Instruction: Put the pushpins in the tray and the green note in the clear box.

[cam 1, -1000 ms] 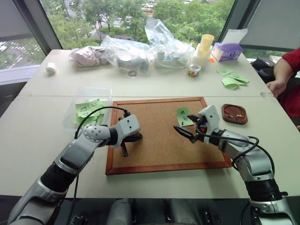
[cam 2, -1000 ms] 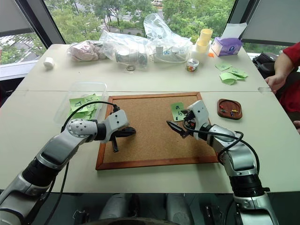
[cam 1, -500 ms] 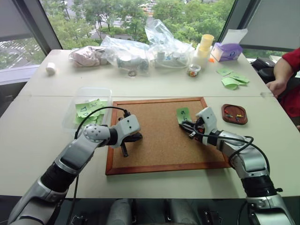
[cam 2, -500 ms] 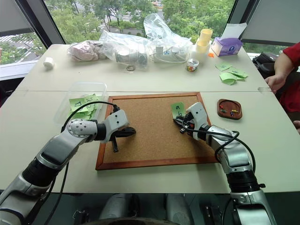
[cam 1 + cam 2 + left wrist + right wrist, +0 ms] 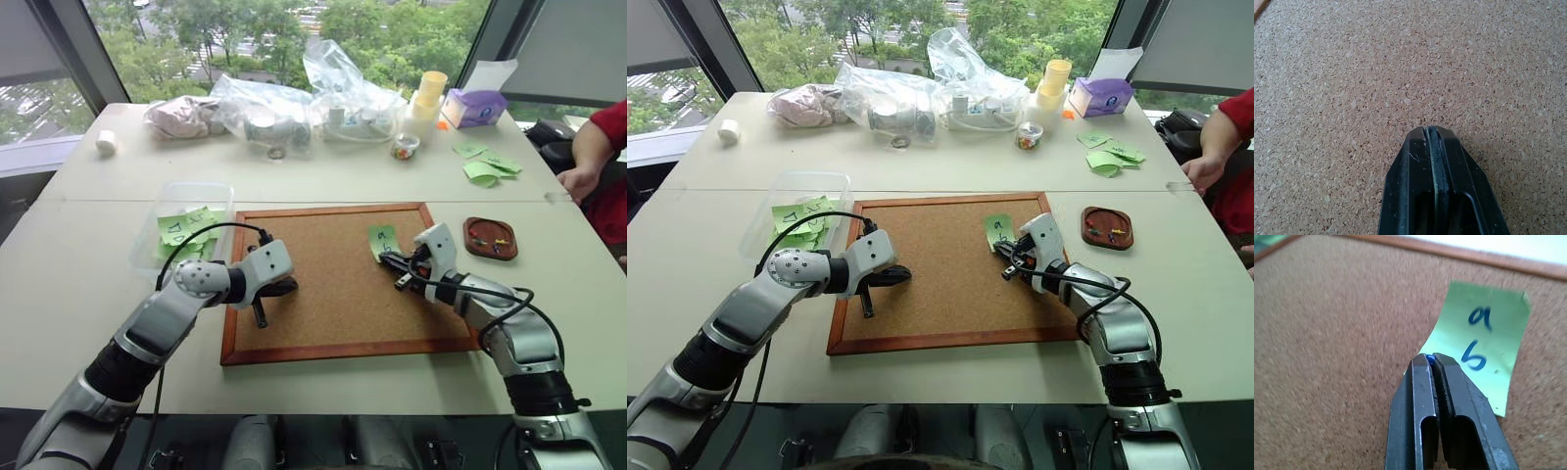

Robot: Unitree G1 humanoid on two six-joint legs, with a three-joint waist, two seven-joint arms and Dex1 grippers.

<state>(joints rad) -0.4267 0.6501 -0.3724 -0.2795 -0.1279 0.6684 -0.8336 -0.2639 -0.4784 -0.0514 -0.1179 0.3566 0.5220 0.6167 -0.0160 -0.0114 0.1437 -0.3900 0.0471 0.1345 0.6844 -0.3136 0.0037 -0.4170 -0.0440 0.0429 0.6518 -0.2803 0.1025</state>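
The green note (image 5: 1484,333), marked "a" and "b", lies on the cork board (image 5: 323,294) near its far right corner. My right gripper (image 5: 1432,357) is at the note's near edge, shut on a pushpin whose small blue head shows between the tips; this gripper (image 5: 387,258) also shows from the head. My left gripper (image 5: 1430,129) is shut on nothing and hovers over bare cork at the board's left side (image 5: 290,287). The reddish-brown tray (image 5: 490,254) sits right of the board with pushpins (image 5: 477,235) in it. The clear box (image 5: 147,235) stands left of the board.
Several green notes (image 5: 186,227) lie in the clear box. Clear plastic bags (image 5: 294,108), yellow cups (image 5: 429,93), a purple box (image 5: 477,106) and loose green notes (image 5: 485,166) line the far side. A person's hand and red sleeve (image 5: 598,147) rest at the right edge.
My right gripper was open a second ago; it moved in to the note's near edge and shut there. The left arm has not moved.
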